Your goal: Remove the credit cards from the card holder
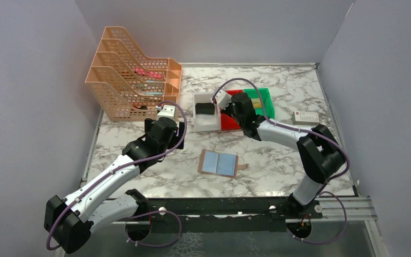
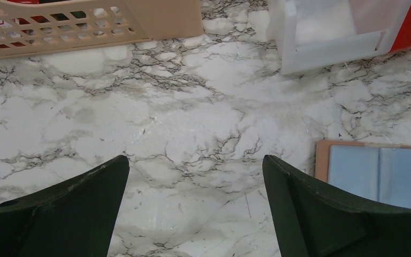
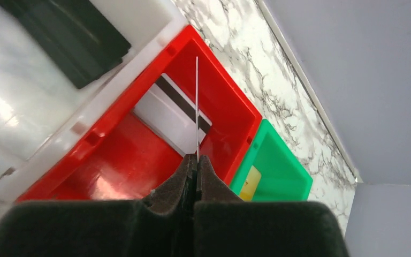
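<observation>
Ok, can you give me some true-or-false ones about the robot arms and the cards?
1. The right end effector pinches a thin card edge-on above the red bin. True.
2. The card holder is folded shut. False: it lies spread open on the table, blue panels up.
3. The left end effector holds a card. False: it is open and empty above the marble.
4. A striped card lies inside the red bin. True.
5. The green bin has nothing in it. False: a yellow thing lies in it.
</observation>
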